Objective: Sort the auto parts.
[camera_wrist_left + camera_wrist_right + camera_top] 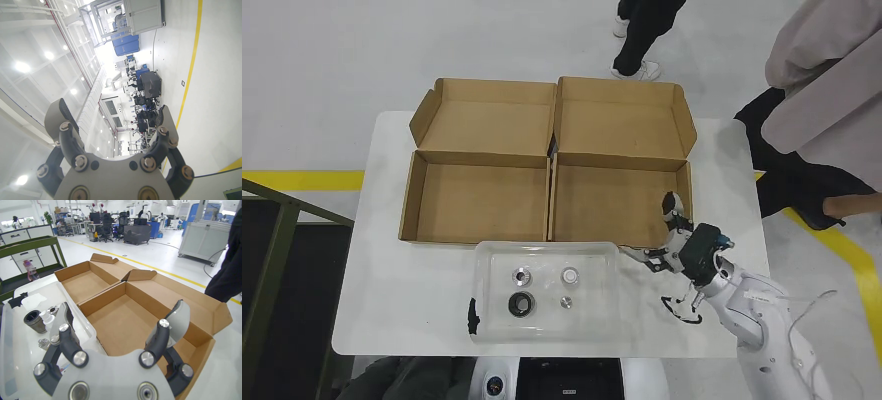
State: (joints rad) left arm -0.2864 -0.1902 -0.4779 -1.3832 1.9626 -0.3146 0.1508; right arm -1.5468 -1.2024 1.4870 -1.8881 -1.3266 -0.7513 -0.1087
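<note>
So, right claw (660, 235) hanging with fingers wide apart over right box (602, 205), near corner, just beside bin (478, 268). Four parts (519, 303) sitting in bin at table (392, 300) front edge. Left claw (112, 106) gaping too, pointing off into hall.

Left gripper (112, 105), right gripper (122, 305): fingers (181, 317) spread

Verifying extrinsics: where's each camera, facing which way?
Top view: above the arms, looking down on table, cardboard boxes, clear bin; right gripper shows.
Left wrist view: on left wrist, aimed off-table at hall ceiling; open left gripper shows.
Right wrist view: on right wrist, facing across bin and boxes; open right gripper shows.
Shared: top and right wrist views both show boxes, bin, right gripper.
</note>
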